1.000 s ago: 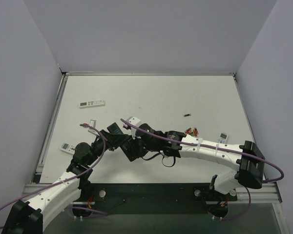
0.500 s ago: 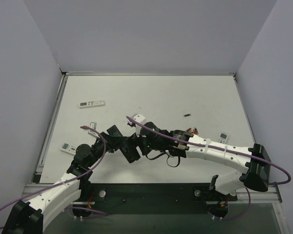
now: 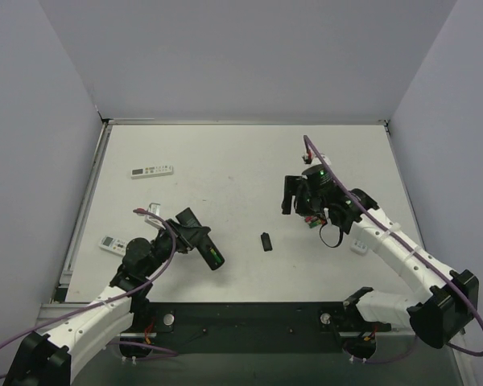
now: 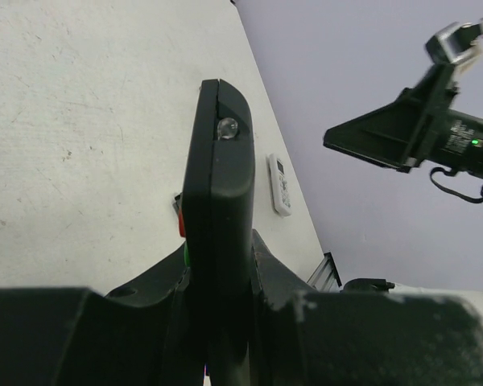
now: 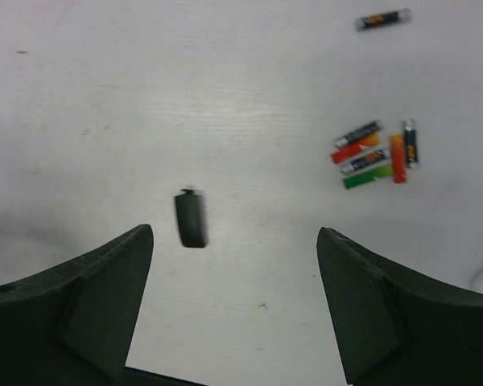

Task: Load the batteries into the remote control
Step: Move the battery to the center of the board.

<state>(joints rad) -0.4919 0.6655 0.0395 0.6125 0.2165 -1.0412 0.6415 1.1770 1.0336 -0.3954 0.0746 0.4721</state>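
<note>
Only illegible print on the batteries (image 5: 362, 163).

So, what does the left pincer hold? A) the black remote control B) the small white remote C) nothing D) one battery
A: in the left wrist view the left pincer is shut on the black remote control, clamped between its fingers.

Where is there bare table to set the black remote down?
The far strip of the table, between the long white remote and the right wall, is bare. Crowded: the batteries by the right gripper, and near left, where the left gripper holds the black remote.
</note>
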